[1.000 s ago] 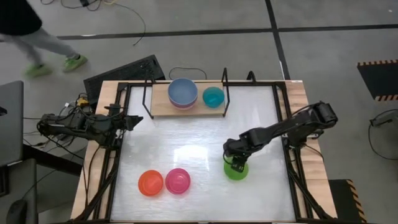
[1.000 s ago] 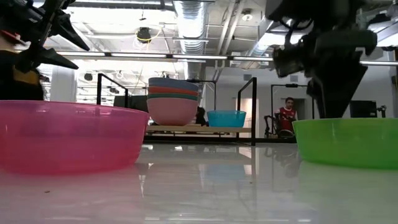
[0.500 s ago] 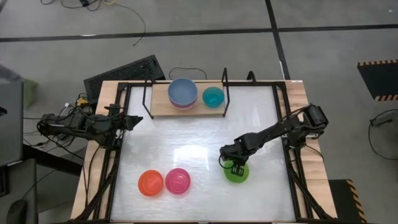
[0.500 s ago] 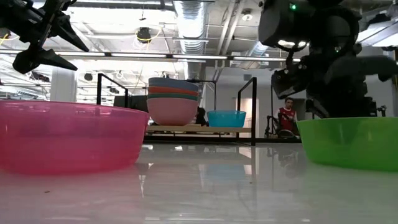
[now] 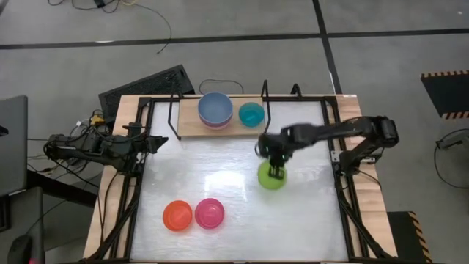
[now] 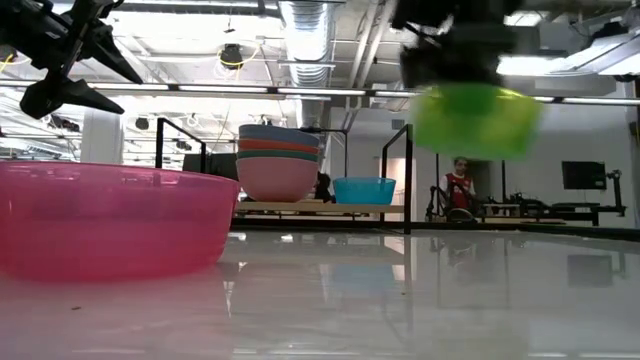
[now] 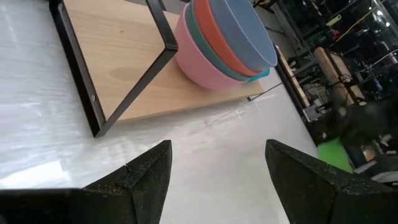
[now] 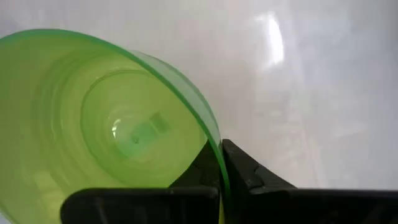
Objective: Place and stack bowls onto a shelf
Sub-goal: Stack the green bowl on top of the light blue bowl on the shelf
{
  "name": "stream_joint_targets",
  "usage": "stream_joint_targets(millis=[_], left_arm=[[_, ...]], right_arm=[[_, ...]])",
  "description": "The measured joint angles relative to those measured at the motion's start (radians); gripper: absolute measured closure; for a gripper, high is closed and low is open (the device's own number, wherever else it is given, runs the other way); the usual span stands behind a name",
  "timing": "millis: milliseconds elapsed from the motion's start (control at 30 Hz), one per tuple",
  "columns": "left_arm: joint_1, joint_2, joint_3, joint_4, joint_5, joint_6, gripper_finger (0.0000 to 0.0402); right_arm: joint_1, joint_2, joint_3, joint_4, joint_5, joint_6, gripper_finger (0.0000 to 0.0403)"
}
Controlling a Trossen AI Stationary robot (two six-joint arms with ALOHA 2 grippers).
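Observation:
My right gripper is shut on a lime bowl and holds it in the air over the table's middle right, seen high in the low view. On the shelf at the far edge stand a stack of bowls with a grey-blue one on top and a teal bowl. An orange bowl and a magenta bowl rest on their bases near the front edge. My left gripper waits open at the table's left edge. My right gripper pinches the lime bowl's rim, one finger inside the bowl and one outside. The fingers come from above, pointing down. The bowl hangs below them, mouth up, lifted clear of the table.
The shelf's black uprights stand on either side of the board. A black frame runs along the table's sides. A person sits in the room far behind the table.
My right gripper has taken hold of the lime bowl's rim, raised it clear of the table and carried it toward the far edge and the shelf. The bowl stood on the table near the right side before.

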Motion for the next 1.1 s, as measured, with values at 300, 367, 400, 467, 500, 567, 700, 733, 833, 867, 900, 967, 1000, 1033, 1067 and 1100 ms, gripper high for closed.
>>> stream_joint_targets(millis=[300, 367, 400, 467, 500, 567, 700, 733, 833, 867, 900, 967, 1000, 1033, 1067, 1100], left_arm=[[0.000, 0.000, 0.000, 0.000, -0.005, -0.011, 0.0157], [0.000, 0.000, 0.000, -0.001, -0.006, -0.012, 0.0157], [0.000, 0.000, 0.000, -0.001, -0.008, -0.013, 0.0157], [0.000, 0.000, 0.000, -0.007, -0.011, -0.017, 0.0157], [0.000, 0.000, 0.000, -0.012, -0.014, -0.019, 0.0157], [0.000, 0.000, 0.000, -0.014, -0.015, -0.029, 0.0157], [0.000, 0.000, 0.000, -0.017, -0.027, -0.034, 0.0157], [0.000, 0.000, 0.000, -0.017, -0.030, -0.034, 0.0157], [0.000, 0.000, 0.000, -0.018, -0.049, -0.043, 0.0157], [0.000, 0.000, 0.000, -0.020, -0.052, -0.047, 0.0157], [0.000, 0.000, 0.000, -0.023, -0.058, -0.049, 0.0157], [0.000, 0.000, 0.000, -0.023, -0.068, -0.051, 0.0157], [0.000, 0.000, 0.000, -0.023, -0.071, -0.055, 0.0157], [0.000, 0.000, 0.000, -0.023, -0.076, -0.058, 0.0157], [0.000, 0.000, 0.000, -0.023, -0.083, -0.060, 0.0157], [0.000, 0.000, 0.000, -0.023, -0.092, -0.061, 0.0157]], right_arm=[[-0.187, 0.028, 0.344, -0.003, -0.001, -0.253, 0.0381], [-0.217, 0.044, 0.417, 0.023, -0.001, -0.306, 0.0381], [-0.233, 0.048, 0.446, 0.016, -0.001, -0.334, 0.0381], [-0.257, 0.073, 0.503, 0.029, -0.001, -0.384, 0.0381], [-0.273, 0.082, 0.532, 0.052, -0.001, -0.407, 0.0381], [-0.306, 0.106, 0.575, 0.045, -0.002, -0.455, 0.0381], [-0.359, 0.176, 0.652, 0.084, 0.000, -0.546, 0.0381], [-0.369, 0.194, 0.667, 0.077, -0.001, -0.569, 0.0381], [-0.395, 0.250, 0.724, 0.115, 0.000, -0.629, 0.0381], [-0.406, 0.266, 0.739, 0.100, 0.000, -0.652, 0.0381], [-0.417, 0.283, 0.756, 0.098, 0.000, -0.670, 0.0381], [-0.438, 0.311, 0.789, 0.112, 0.000, -0.702, 0.0381], [-0.450, 0.320, 0.801, 0.104, 0.000, -0.716, 0.0381], [-0.462, 0.326, 0.812, 0.103, 0.000, -0.731, 0.0381], [-0.473, 0.328, 0.818, 0.109, 0.000, -0.748, 0.0381], [-0.483, 0.332, 0.824, 0.109, -0.001, -0.769, 0.0381]])
